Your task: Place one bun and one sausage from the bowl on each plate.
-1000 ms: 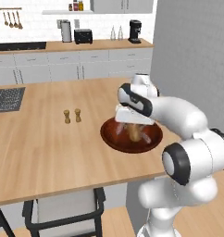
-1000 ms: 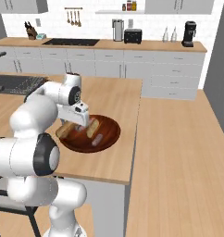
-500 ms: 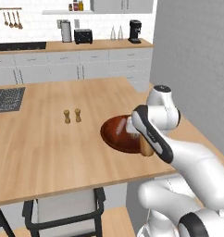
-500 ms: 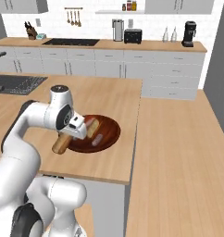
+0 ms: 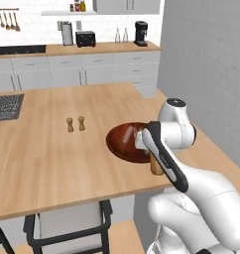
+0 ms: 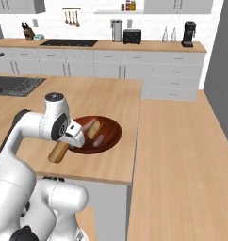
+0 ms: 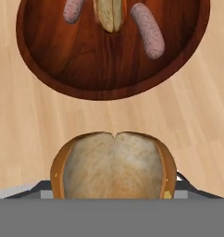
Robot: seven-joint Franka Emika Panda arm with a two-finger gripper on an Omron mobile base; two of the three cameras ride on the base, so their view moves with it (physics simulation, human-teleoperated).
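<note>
The dark red-brown bowl [image 5: 123, 141] [image 6: 106, 136] [image 7: 104, 69] sits near the island's right end. Inside it lie two pink sausages [image 7: 148, 30] [image 7: 72, 9] and a split bun [image 7: 110, 13] [image 6: 91, 128]. My gripper [image 6: 65, 142] is shut on another bun [image 7: 115, 166] [image 5: 155, 164] [image 6: 58, 151]. That bun hangs tilted over bare counter, just outside the bowl's near rim. In the hand view the bun's cut end covers my fingertips. The plates are out of view.
Two small wooden shakers [image 5: 75, 124] stand on the island left of the bowl. The counter's front edge [image 5: 92, 196] runs close under the held bun, with a stool [image 5: 67, 223] below it. A dark sink grid [image 5: 5, 106] lies at the far left.
The arm has drawn back from over the bowl toward the counter's near edge, carrying the bun out of the bowl and past its rim. The bowl has stayed put.
</note>
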